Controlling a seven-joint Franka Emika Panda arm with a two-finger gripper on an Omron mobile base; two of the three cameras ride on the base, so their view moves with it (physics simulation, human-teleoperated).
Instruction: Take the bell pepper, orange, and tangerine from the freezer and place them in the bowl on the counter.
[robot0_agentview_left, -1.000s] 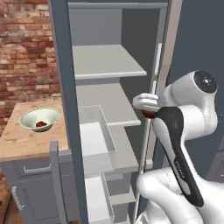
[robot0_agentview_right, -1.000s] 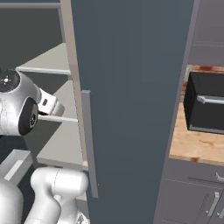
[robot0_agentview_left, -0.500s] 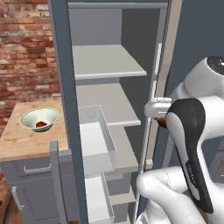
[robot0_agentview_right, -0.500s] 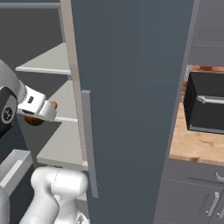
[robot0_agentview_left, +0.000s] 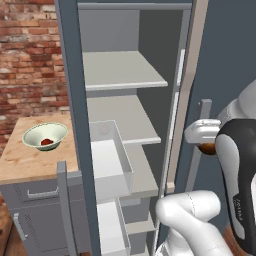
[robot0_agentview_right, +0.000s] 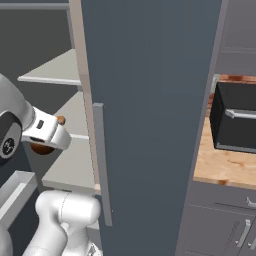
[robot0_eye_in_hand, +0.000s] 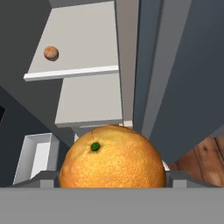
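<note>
Clearly your gripper (robot0_eye_in_hand: 113, 186) was clamped on the orange (robot0_eye_in_hand: 113, 157), jaws wide around it, the fruit filling the space between them; in the left base view the hand sat outside the freezer (robot0_agentview_left: 125, 125), just in front of its open door's edge, with the fruit tucked dark beneath it. The bowl (robot0_agentview_left: 45, 136) lay well off to your left, on the counter (robot0_agentview_left: 30, 162) past the freezer's left wall, so you had to carry the fruit across the whole open front. Round as it was, the orange had no long axis to mind. In the bowl you could see a small red thing, probably the bell pepper (robot0_agentview_left: 46, 142), so one of three looked done. A small orange-brown fruit (robot0_eye_in_hand: 51, 53), likely the tangerine, sat alone on a pale shelf (robot0_eye_in_hand: 74, 43) inside. A translucent bin (robot0_agentview_left: 111, 160) stuck out of the lower shelves toward you, and the left wall stood between hand and counter; I'd judge you needed to pull back clear before swinging left.
</note>
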